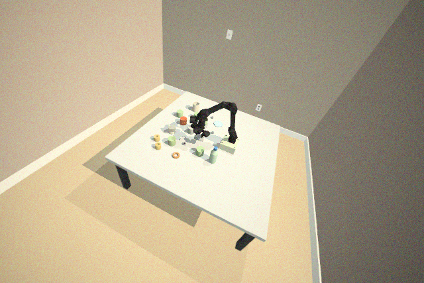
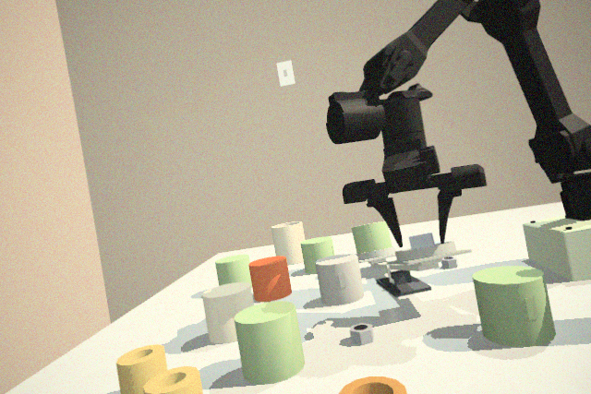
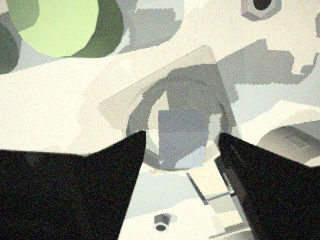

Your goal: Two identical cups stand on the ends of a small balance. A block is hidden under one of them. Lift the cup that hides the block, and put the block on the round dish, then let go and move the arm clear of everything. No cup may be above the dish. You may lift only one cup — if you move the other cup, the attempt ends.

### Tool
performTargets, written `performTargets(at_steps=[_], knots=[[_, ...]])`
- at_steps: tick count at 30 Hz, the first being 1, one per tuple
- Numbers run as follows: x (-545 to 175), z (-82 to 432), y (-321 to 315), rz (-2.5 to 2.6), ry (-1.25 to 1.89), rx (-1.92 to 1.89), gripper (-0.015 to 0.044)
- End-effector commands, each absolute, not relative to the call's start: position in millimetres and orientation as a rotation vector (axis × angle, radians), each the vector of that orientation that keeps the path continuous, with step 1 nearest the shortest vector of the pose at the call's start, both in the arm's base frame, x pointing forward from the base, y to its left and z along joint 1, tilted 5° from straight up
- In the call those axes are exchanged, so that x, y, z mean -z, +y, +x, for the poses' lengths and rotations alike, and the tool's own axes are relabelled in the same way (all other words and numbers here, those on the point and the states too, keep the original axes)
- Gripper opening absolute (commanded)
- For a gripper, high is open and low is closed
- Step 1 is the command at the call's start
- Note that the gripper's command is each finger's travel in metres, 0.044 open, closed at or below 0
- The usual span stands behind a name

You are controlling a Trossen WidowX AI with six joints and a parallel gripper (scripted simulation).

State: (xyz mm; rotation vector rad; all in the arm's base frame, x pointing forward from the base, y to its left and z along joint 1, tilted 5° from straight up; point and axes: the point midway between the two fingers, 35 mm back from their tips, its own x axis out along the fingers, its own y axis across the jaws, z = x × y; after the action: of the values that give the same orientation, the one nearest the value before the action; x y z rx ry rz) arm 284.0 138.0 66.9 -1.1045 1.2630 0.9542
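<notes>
A small blue-grey block (image 2: 421, 239) (image 3: 182, 145) lies uncovered on the near round pan of the balance (image 2: 403, 286) (image 3: 207, 186). My gripper (image 2: 421, 244) (image 3: 182, 137) is open, pointing down, with one fingertip on either side of the block and a gap to each. How far down the tips reach beside it is hard to tell. One green cup (image 2: 512, 308) (image 1: 199, 152) stands on the table, off the balance. The other green cup (image 2: 372, 238) stands on the far end of the balance. The round light-blue dish (image 1: 218, 124) lies behind the arm with no cup above it.
A grey cup (image 2: 340, 280) (image 3: 295, 145) stands close to the balance. Metal nuts (image 2: 361, 333) (image 3: 161, 222) lie nearby. A red cup (image 2: 270, 279), other cups, yellow rings, an orange ring (image 1: 175, 155) and a bottle (image 1: 213, 156) stand or lie around.
</notes>
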Motion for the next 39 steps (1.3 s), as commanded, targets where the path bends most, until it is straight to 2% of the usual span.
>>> performTargets(at_steps=[1,5,12,16,31,39], knots=[[-61,283,138,-1.106,1.269,-0.967,0.026],[-61,283,138,-1.106,1.269,-0.967,0.0155],[-61,283,138,-1.106,1.269,-0.967,0.0108],[-69,283,139,-1.106,1.268,-0.967,0.0003],[-152,276,142,-1.105,1.268,-0.967,0.0],[-153,283,129,-1.102,1.269,-0.962,0.0]])
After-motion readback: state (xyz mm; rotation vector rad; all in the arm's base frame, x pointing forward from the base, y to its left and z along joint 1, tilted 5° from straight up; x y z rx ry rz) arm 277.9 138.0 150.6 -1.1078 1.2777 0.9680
